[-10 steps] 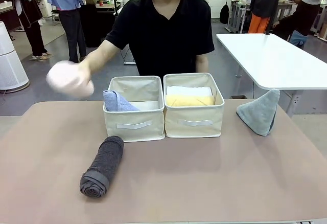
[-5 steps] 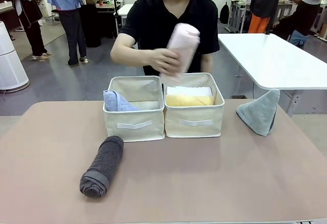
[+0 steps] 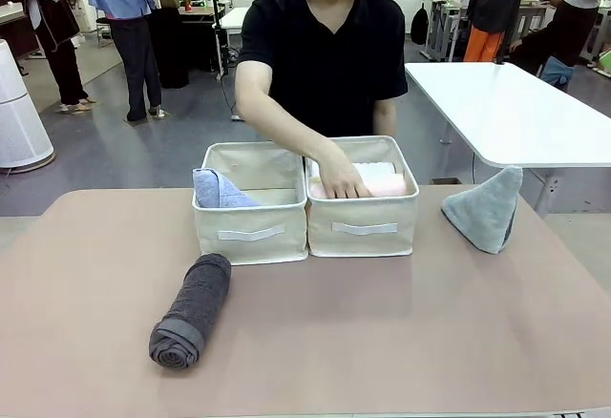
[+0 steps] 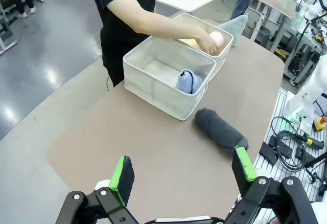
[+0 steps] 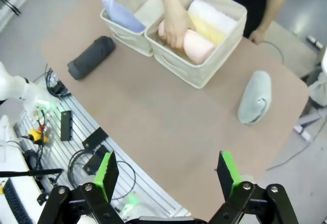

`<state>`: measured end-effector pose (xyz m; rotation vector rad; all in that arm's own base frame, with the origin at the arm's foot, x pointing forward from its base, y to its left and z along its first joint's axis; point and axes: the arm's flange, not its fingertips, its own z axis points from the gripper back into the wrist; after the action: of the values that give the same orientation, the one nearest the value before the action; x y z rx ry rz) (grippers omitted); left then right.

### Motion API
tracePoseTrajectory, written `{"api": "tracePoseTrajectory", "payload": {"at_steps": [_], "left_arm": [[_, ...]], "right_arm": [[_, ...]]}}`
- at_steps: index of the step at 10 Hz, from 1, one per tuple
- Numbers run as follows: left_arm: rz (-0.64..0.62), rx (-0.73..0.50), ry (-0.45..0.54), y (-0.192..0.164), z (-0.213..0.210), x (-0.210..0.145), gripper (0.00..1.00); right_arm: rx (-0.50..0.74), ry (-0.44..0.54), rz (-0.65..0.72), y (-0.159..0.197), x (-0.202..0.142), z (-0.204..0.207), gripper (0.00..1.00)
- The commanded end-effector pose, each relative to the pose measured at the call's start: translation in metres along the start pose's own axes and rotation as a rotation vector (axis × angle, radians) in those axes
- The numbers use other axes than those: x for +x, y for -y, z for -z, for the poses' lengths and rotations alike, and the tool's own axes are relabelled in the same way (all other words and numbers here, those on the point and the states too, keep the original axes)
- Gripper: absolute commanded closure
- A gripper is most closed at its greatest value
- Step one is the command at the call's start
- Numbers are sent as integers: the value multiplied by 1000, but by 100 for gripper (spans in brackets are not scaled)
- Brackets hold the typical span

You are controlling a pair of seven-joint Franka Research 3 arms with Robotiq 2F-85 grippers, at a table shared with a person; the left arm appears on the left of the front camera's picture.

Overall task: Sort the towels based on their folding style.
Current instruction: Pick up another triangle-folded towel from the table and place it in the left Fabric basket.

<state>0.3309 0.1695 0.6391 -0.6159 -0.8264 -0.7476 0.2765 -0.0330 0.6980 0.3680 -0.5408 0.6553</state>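
Towel roll point(image 3: 191, 311), dark grey, near left: likely soft, light; grasp across mid-length. Left gripper point(image 4: 183, 172), right gripper point(image 5: 167, 174): fingers released, empty.

Centre of tabletop's far edge: two fabric bins side by side, walls touching, namely left bin point(image 3: 250, 235) and right bin point(image 3: 361, 229).
In left bin, against its left wall: cone-folded towel point(image 3: 218, 190).
In right bin, laid crosswise, one behind another: near roll point(image 5: 196, 46), middle roll point(image 5: 207, 29), far roll point(image 5: 212, 15).
On near roll: person's hand point(image 3: 342, 177), entering from behind the bins.
Before left bin, lying on tabletop, apart from it: loose rolled towel point(image 3: 191, 311), one end toward the near edge.
Right of right bin, well apart, standing near the tabletop's right edge: second cone-folded towel point(image 3: 487, 210).
Behind tabletop, at the far side: person point(image 3: 325, 65).
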Motion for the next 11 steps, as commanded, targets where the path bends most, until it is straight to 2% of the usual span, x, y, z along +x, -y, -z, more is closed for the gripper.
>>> {"api": "tracePoseTrajectory", "payload": {"at_steps": [1,4,6,8,10,11], "left_arm": [[28,-8,3,-1,-1,-1,0],[28,-8,3,-1,-1,-1,0],[28,-8,3,-1,-1,-1,0],[28,-8,3,-1,-1,-1,0],[28,-8,3,-1,-1,-1,0],[28,-8,3,-1,-1,-1,0]], "right_arm": [[-32,-1,-1,-3,-3,-2,0],[-9,0,-18,-1,-2,-4,0],[-179,-106,122,14,44,29,0],[-294,-180,310,49,97,70,0],[-356,-214,410,86,126,106,0],[-410,-240,458,99,125,121,0]]}}
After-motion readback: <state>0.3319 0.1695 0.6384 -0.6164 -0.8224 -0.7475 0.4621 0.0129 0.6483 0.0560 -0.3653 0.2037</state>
